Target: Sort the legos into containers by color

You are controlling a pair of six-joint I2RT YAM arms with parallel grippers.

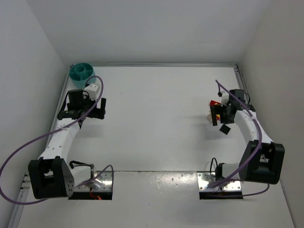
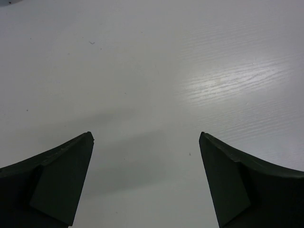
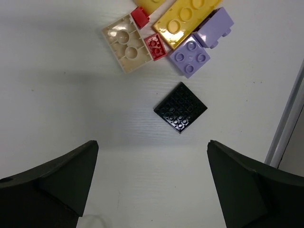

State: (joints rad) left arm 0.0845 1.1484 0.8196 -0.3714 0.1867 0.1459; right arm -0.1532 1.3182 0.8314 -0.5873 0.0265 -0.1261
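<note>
Where right hand gapes, two yellow legos, one black lego

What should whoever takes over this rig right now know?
Left gripper: open, empty, over the table near the teal bowl at the far-left corner.
Right gripper: open, empty, above the lego pile on the right side.
Pile: black plate nearest the fingers; beyond it lavender bricks, yellow brick, red bricks, cream brick.
Done: nothing visibly sorted; no bricks show in the bowl.
Left: every brick.
</note>
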